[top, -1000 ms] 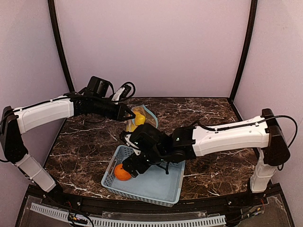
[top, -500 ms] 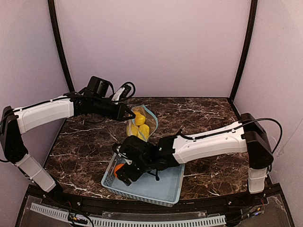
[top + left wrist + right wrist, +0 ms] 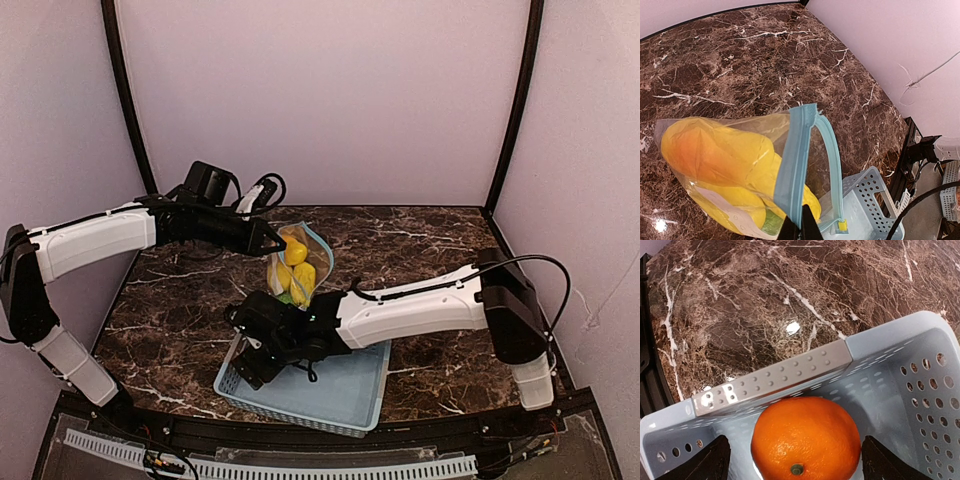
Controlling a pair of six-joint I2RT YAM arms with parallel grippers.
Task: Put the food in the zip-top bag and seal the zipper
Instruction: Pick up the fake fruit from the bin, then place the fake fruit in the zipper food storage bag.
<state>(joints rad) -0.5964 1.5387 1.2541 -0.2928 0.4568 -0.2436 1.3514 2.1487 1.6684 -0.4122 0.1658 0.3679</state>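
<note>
Left arm (image 3: 95, 240): white shells, black joints, black cable along its top.
Right arm (image 3: 420, 305): white shell, black elbow and wrist, thin looping black cable.
Right fingers (image 3: 712, 462): matte black.

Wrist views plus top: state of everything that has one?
left pincer: shut on zipper
right pincer: open, straddling orange
zip-top bag: hanging from left pincer, mouth open
zipper: unsealed
yellow fruits: inside the bag
green pod: inside the bag, at bottom
orange: in basket, not gripped
basket: upright on table
</note>
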